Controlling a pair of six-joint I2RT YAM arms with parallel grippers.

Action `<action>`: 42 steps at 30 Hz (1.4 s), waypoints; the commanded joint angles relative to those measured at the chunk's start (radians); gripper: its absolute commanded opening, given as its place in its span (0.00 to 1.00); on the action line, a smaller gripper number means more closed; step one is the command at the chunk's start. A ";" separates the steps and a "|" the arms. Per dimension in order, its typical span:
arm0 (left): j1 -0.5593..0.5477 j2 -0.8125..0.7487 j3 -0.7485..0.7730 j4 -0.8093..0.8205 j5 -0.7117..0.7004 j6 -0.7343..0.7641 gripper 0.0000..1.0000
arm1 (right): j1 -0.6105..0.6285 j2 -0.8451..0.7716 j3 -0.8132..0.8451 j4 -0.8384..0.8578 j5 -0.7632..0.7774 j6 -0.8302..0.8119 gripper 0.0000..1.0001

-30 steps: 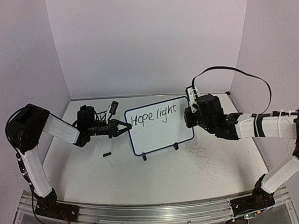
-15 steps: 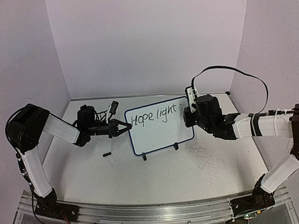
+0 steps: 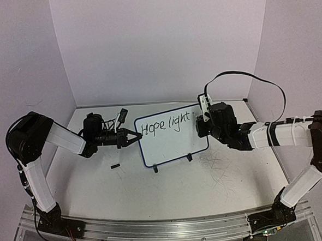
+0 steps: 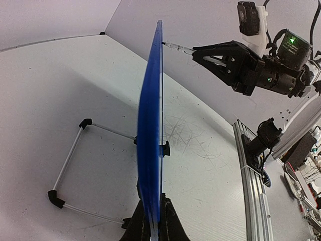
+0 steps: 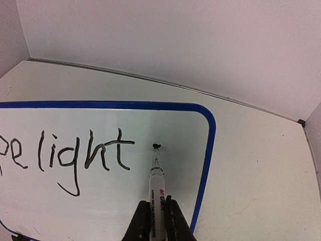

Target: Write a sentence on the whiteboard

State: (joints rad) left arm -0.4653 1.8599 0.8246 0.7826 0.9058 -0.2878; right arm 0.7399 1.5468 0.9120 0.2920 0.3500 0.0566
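Whiteboard (image 3: 173, 144): stands propped on its wire stand (image 4: 75, 150) at mid-table (image 3: 171, 191), between the arms, reading "Hope light". Blank surface below the writing; a narrow bare strip between the last "t" and the right blue rim. Scuffed tabletop lies open in front; the rear wall is near behind.
Left gripper (image 3: 139, 135): fingers (image 4: 168, 226) clamped on the board's left rim.
Right gripper (image 5: 156, 213): fingers closed on a marker (image 5: 157, 188), tip touching the board just right of "light".
Small black piece (image 3: 115, 167): on the table, near the left gripper.
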 commanded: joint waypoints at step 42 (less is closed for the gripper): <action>-0.012 0.001 0.005 -0.091 -0.009 0.073 0.00 | -0.002 -0.033 -0.036 -0.055 0.011 0.056 0.00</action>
State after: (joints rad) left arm -0.4660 1.8599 0.8253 0.7826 0.9081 -0.2874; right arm 0.7403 1.5368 0.8871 0.2580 0.3504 0.0948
